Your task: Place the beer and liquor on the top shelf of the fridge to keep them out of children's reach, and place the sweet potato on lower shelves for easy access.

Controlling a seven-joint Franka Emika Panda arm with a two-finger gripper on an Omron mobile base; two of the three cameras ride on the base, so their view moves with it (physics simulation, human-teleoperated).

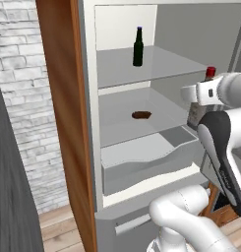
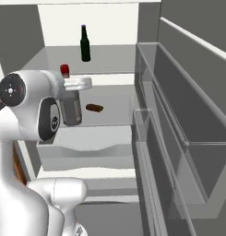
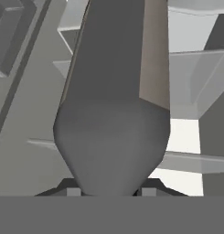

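Whitewashed brick and plank flooring flank the fridge (image 1: pixel 63 123) in the left base view; its wood-brown side panel frames smooth grey shelves. On the top shelf (image 1: pixel 161 66) stands the beer (image 1: pixel 137 47), glossy green glass; the sweet potato (image 1: pixel 141 115) lies one shelf lower. From the right base view, the gripper (image 2: pixel 73 99) holds the liquor (image 2: pixel 71 107) upright before the shelves. Hand view: fingertips (image 3: pixel 73 192) pinch the bottle's sloped shoulders.
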